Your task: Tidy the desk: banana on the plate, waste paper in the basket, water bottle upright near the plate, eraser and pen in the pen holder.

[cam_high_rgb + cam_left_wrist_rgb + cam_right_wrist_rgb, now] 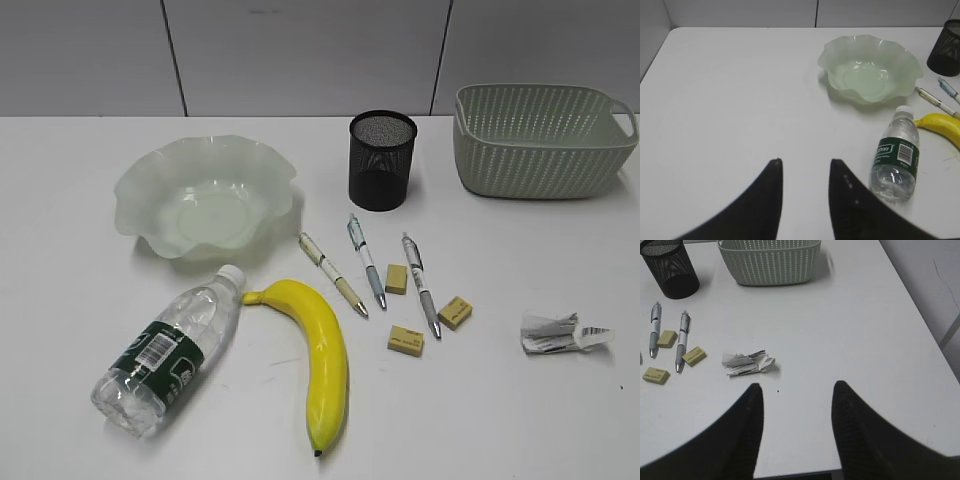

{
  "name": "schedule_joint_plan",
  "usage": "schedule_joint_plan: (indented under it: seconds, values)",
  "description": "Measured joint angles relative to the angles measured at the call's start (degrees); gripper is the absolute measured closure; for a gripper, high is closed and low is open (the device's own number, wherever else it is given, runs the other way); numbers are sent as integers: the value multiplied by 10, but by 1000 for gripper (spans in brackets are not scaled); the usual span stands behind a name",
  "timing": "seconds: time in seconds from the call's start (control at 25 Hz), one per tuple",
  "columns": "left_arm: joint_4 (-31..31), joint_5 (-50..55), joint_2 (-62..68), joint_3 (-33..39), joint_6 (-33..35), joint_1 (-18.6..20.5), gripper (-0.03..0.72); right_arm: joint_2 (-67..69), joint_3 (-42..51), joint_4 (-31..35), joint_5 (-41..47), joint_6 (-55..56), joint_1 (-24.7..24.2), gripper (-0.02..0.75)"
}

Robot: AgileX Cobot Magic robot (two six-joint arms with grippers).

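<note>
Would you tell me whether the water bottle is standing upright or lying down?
Lying down: the water bottle rests on its side on the desk, cap toward the plate.

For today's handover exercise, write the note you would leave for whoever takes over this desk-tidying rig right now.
Left claw: open, empty, above bare desk left of the water bottle.
Right claw: open, empty, just short of the waste paper.
Plate, pen holder and basket look empty.
Bottle lies on its side beside the banana. Three pens and three erasers lie loose.
Done: nothing.
Left: every item.
</note>
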Motion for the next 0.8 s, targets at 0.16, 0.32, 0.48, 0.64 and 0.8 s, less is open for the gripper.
schedule_joint_plan:
  seconds: [0.16, 0.32, 0.48, 0.64, 0.8]
  values:
    - [0, 0, 0, 0, 0, 0, 452, 0, 0, 0, 0, 0, 0, 374]
    - [0, 0, 0, 0, 0, 0, 452, 0, 0, 0, 0, 0, 0, 374]
    - [0, 0, 0, 0, 0, 0, 452, 0, 0, 0, 0, 0, 0, 374]
    - [0, 0, 0, 0, 0, 0, 452, 0, 0, 0, 0, 0, 0, 374]
    - [0, 0, 0, 0, 0, 0, 452, 0, 0, 0, 0, 0, 0, 374]
